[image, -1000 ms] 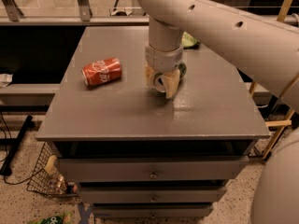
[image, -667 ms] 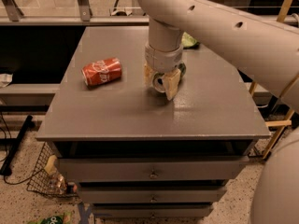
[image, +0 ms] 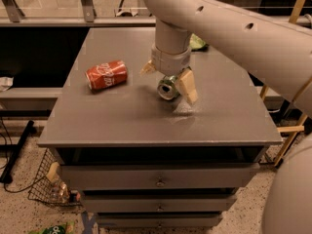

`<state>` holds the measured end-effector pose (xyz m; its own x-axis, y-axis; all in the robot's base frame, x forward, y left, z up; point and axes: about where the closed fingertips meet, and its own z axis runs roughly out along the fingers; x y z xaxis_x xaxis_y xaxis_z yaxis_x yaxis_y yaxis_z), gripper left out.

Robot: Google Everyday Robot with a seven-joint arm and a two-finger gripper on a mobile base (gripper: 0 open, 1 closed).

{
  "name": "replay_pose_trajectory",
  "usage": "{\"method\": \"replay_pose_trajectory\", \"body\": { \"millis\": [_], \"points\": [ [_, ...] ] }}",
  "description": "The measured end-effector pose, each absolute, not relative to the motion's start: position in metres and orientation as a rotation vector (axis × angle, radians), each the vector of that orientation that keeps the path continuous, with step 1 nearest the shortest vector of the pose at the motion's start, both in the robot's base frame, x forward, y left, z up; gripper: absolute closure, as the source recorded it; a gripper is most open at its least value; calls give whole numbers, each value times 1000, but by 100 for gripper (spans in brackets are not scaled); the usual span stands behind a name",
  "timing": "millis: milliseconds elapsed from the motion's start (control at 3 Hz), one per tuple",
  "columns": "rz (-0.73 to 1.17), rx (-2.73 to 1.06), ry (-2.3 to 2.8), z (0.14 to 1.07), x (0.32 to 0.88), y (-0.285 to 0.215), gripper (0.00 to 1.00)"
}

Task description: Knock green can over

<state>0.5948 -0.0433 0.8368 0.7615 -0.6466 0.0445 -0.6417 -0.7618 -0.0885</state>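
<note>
The gripper (image: 169, 82) hangs just above the table (image: 122, 123), a little right of the frame's centre, pointing straight down from the arm's (image: 219, 23) thick wrist. Its two pale, wedge-shaped fingers (image: 187, 86) stand apart. One reaches down toward the lower right and the other shows only as a small tip at the upper left.

Between them is the green can (image: 167, 88). Its round silver top faces the camera, so it is tipped well off upright. The lower-right finger lies just beside it or touching it, and the gap to the other finger looks too wide for a clamp. I judge the spread fingers are letting go of the can, not pushing it sideways. Whether the can's side already rests flat on the table cannot be told, because the wrist hides most of its body.

The can is thin, shiny metal, a smooth cylinder that should roll easily once it is down. The table is matt grey, flat and hard, with a faint sheen under the gripper.

Toward the upper left, well apart, a red can (image: 106, 75) lies on its side, glossy with white lettering. A green bag (image: 197, 42) peeks out behind the arm near the far edge. The arm is smooth and off-white, a rounded tube with small holes. Grey drawers (image: 158, 179) sit below the tabletop, and a wire basket (image: 46, 186) sits on the speckled floor at lower left.
</note>
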Motion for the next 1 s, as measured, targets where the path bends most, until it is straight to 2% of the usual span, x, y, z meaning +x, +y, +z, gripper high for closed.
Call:
{"method": "replay_pose_trajectory", "body": {
  "millis": [333, 1000],
  "points": [
    [-146, -2852, 1111, 848, 598, -51, 0],
    [-293, -2617, 1409, 908, 588, -117, 0]
  ]
}}
